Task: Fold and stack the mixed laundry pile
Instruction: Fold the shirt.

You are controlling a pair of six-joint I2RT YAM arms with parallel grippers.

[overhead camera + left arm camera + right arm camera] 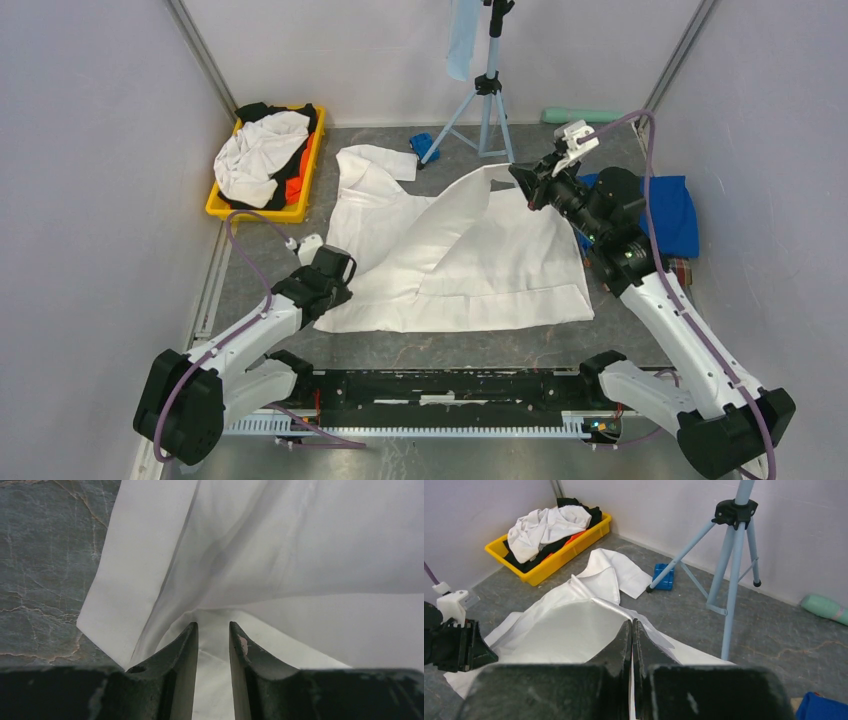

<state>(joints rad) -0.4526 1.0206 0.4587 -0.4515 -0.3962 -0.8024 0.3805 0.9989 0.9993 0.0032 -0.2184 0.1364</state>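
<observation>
A large white shirt (480, 265) lies spread across the middle of the table. My left gripper (338, 264) is at its left edge. In the left wrist view the jaws (213, 625) stand narrowly apart, with the white cloth (280, 545) showing through the gap between them and creases running to the tips. My right gripper (523, 184) is shut on the shirt's far right part and holds it lifted, so a flap slopes down to the left. A thin white layer (569, 630) shows between its fingers (632, 621). The rest of the laundry pile (262, 152) fills a yellow bin.
The yellow bin (252, 211) stands at the back left, also seen from the right wrist (499, 556). A pale-blue tripod (487, 95) stands at the back with a small blue object (423, 145) by its foot. A royal-blue garment (682, 212) lies behind the right arm. A green roll (582, 115) lies by the back wall.
</observation>
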